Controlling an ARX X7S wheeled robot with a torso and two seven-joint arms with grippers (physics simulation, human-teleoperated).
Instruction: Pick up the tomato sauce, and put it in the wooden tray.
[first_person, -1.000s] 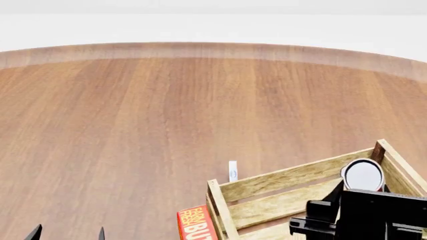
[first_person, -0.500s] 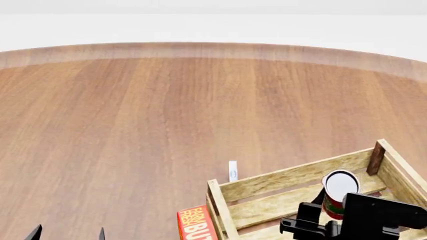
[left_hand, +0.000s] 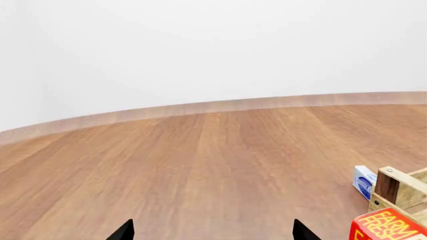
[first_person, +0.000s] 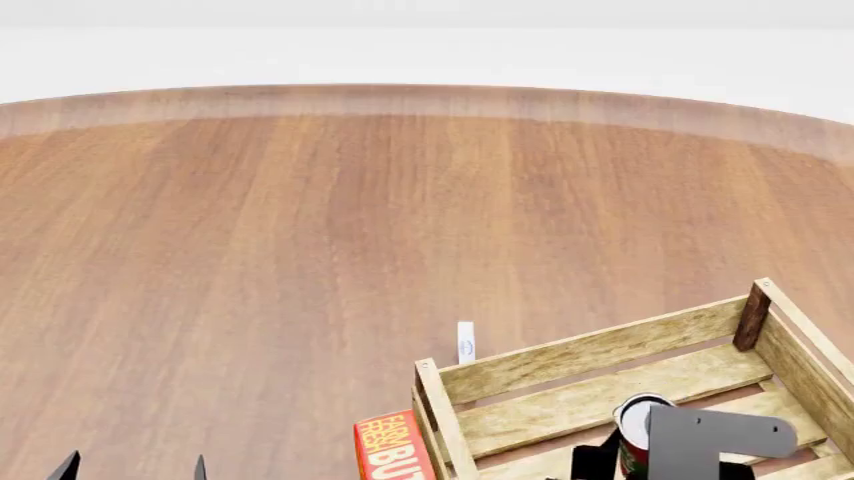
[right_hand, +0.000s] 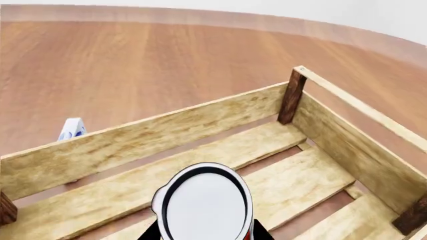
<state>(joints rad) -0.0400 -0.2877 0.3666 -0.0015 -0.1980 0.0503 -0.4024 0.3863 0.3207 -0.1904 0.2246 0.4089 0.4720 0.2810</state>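
The tomato sauce (first_person: 638, 428) is a small can with a silvery-white top and a red label. It is upright inside the wooden tray (first_person: 587, 352), over its slatted floor. My right gripper (first_person: 635, 458) is shut on the can, with a dark finger on each side of it. In the right wrist view the can top (right_hand: 203, 204) fills the space between my right gripper's (right_hand: 205, 234) fingers, with the tray's far wall (right_hand: 147, 135) behind. I cannot tell whether the can touches the floor. My left gripper (first_person: 134, 470) is open and empty over bare table, as the left wrist view (left_hand: 213, 232) also shows.
A red butter box (first_person: 391, 448) lies against the tray's left end and also shows in the left wrist view (left_hand: 387, 226). A small white-and-blue item (first_person: 466, 342) stands just beyond the tray's far wall. The round wooden table (first_person: 334, 220) stretches far ahead and to the left.
My right gripper has carried the can from the tray's far right corner down and toward me, lower into the tray. The left gripper has not moved.
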